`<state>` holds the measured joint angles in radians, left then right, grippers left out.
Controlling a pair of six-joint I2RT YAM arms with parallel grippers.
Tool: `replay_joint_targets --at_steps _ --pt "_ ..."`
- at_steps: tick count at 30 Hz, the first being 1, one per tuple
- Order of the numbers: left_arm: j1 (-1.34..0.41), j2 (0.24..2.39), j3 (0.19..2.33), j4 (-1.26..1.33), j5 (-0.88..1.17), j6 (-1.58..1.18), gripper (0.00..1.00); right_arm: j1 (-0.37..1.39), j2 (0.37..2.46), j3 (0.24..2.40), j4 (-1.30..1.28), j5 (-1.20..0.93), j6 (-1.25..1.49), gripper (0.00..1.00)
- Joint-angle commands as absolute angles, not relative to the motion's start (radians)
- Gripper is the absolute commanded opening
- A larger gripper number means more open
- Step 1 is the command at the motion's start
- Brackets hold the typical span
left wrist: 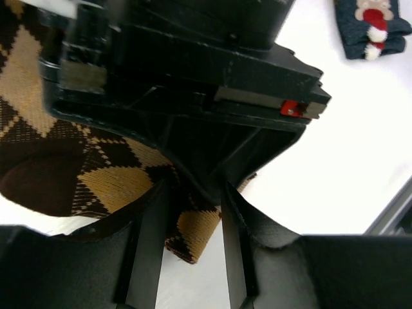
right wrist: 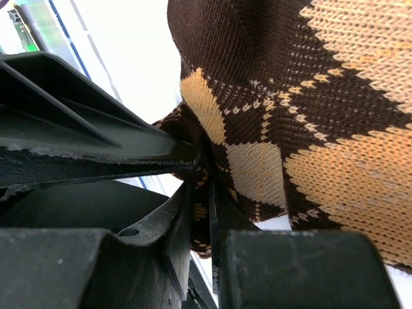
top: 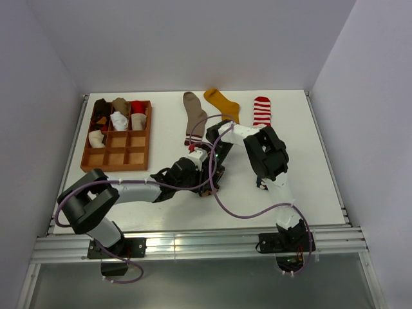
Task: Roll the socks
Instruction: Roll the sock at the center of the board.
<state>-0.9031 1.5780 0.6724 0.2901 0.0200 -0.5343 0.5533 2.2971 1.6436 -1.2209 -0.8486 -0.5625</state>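
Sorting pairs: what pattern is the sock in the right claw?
The sock is brown-and-tan argyle, clearest in the right wrist view.

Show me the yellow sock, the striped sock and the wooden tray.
yellow sock (top: 222, 101): overhead view, mid-foot.
striped sock (top: 262, 112): overhead view, its middle.
wooden tray (top: 136, 156): overhead view, empty near-right compartment.

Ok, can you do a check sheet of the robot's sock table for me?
Surface: white table.
Job's things: argyle sock at the grippers; taupe sock, mustard sock, striped sock flat at the far edge; navy sock lying apart; rolled socks in the wooden tray.
Clutter: nothing seen.
Grippers: right gripper shut on argyle sock; left gripper astride its edge, grip unclear.
Cables: purple cable loops over the table.
Surroundings: plain white walls.
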Motion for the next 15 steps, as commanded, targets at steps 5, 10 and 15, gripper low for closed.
replay_joint_targets --at_steps 5,10,15 --pt "-0.913 1.559 0.626 0.362 0.094 -0.514 0.42 0.565 2.324 1.664 -1.172 -0.785 -0.587 0.14" --pt "-0.913 1.534 0.581 0.365 0.095 -0.532 0.42 0.565 2.319 1.664 -1.172 -0.787 -0.584 0.14" --pt "-0.913 1.539 0.563 0.388 0.104 -0.554 0.36 0.565 2.318 1.666 -1.169 -0.784 -0.58 0.14"
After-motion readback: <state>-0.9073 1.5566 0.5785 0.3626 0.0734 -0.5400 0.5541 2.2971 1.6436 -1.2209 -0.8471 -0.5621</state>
